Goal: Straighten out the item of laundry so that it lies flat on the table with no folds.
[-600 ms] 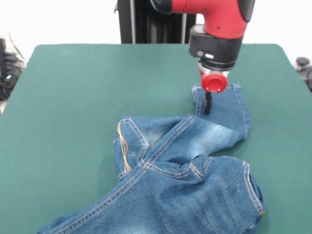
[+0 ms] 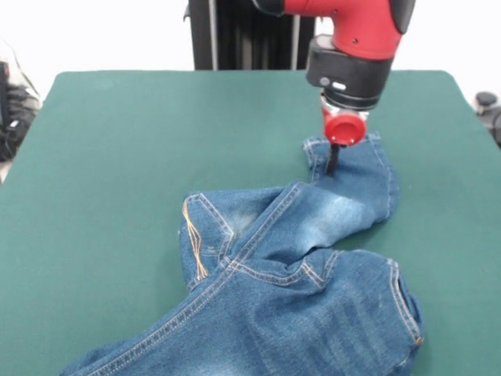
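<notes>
The blue denim jeans (image 2: 297, 266) lie crumpled on the dark green table (image 2: 117, 157), in the near right part of the front view. One leg bends up toward the far right, and its hem lies under the gripper. The waistband sits at the near right. The other leg runs off the bottom edge at the left. Folds show around the crotch and the back pocket. My gripper (image 2: 333, 163) hangs from the red and black arm and its tip touches the hem of the bent leg. I cannot tell if it holds the cloth.
The black pedestal (image 2: 243, 35) stands at the table's far side. Dark objects lie off the table at the left edge (image 2: 12, 110) and the right edge (image 2: 489, 110). Bare green table stretches across the left half and the far side.
</notes>
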You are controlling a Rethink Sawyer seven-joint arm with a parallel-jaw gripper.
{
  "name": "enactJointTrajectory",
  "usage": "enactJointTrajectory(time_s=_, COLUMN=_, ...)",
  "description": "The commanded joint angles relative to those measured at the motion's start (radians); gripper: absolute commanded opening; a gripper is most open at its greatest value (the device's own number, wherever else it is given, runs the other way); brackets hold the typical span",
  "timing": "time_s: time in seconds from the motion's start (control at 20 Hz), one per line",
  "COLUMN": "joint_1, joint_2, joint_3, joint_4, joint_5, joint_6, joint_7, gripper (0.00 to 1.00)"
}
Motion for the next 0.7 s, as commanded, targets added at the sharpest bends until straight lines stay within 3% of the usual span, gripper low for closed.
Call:
enactJointTrajectory(time_s=0.05, joint_1=0.028, joint_2=-0.055, joint_3=-0.022, joint_4=0.075, joint_5=0.074, joint_6=0.173, joint_7=0.329, gripper=0.0)
enactJointTrajectory(time_s=0.2, joint_1=0.057, joint_2=-0.08, joint_3=-0.072, joint_4=0.069, joint_5=0.077, joint_6=0.218, joint_7=0.34, gripper=0.0)
enactJointTrajectory(time_s=0.3, joint_1=0.114, joint_2=-0.09, joint_3=-0.186, joint_4=0.026, joint_5=0.025, joint_6=0.284, joint_7=0.32, gripper=0.0)
enactJointTrajectory(time_s=0.45, joint_1=0.13, joint_2=-0.122, joint_3=-0.284, joint_4=-0.019, joint_5=-0.059, joint_6=0.325, joint_7=0.24, gripper=0.0)
enactJointTrajectory(time_s=0.7, joint_1=0.095, joint_2=-0.172, joint_3=-0.344, joint_4=-0.07, joint_5=-0.153, joint_6=0.357, joint_7=0.141, gripper=0.0)
